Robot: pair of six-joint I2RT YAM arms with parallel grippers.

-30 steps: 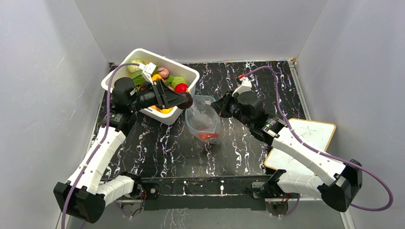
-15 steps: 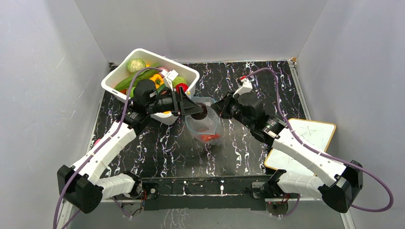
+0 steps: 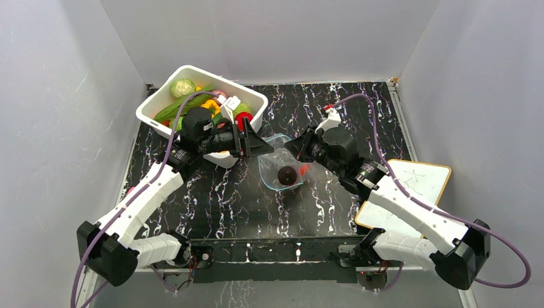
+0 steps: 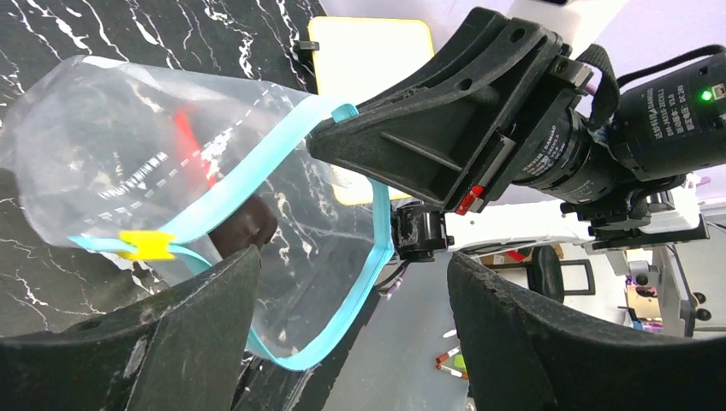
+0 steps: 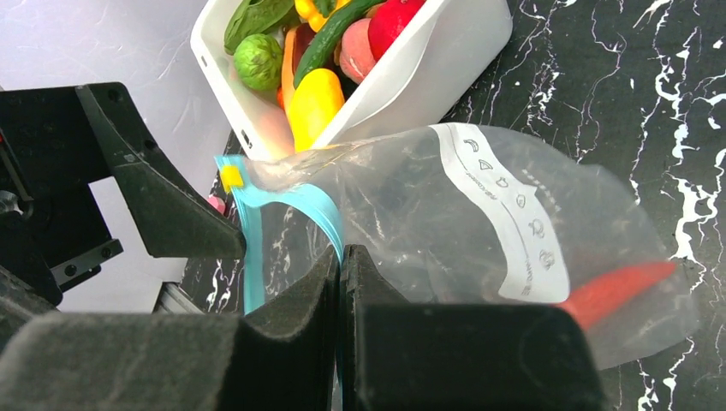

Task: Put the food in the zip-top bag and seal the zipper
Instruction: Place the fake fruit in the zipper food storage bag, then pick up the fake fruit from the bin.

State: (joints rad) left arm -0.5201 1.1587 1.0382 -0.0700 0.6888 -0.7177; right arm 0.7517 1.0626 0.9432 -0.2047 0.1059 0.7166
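Spotted zip-top bag [image 3: 280,165] mid-table, between the two grippers, clear and crinkly, hanging from the right gripper over the black marbled table [image 3: 218,192]. Mouth turned toward the left arm. Zipper [image 4: 257,163] unsealed, its light-blue strip looping round the open mouth, with a small yellow slider [image 4: 145,244] at one end.

Inside: dark purple piece [image 3: 287,174] sitting low in the bag; red chili [image 5: 612,287] deeper, toward the closed end. Cannot tell whether the two touch.

Right gripper [image 5: 341,282]: fingers pressed together, pinching the bag's rim at the blue strip, on the side of the mouth nearest the right arm.

Left gripper [image 4: 351,334]: fingers spread wide, nothing between them, poised right at the bag's mouth. Near finger overlapping the plastic edge in the wrist view; contact not clear.

Further out: white tub [image 5: 428,73] at the far left of the table, just behind the left gripper and beside the bag. Holding more food: yellow pepper [image 5: 312,98], round green piece [image 5: 257,60], a long dark green piece, red and pink pieces packed around them.

At the table's right edge: flat white board with a yellow rim [image 3: 423,176], partly under the right forearm, well apart from the bag.
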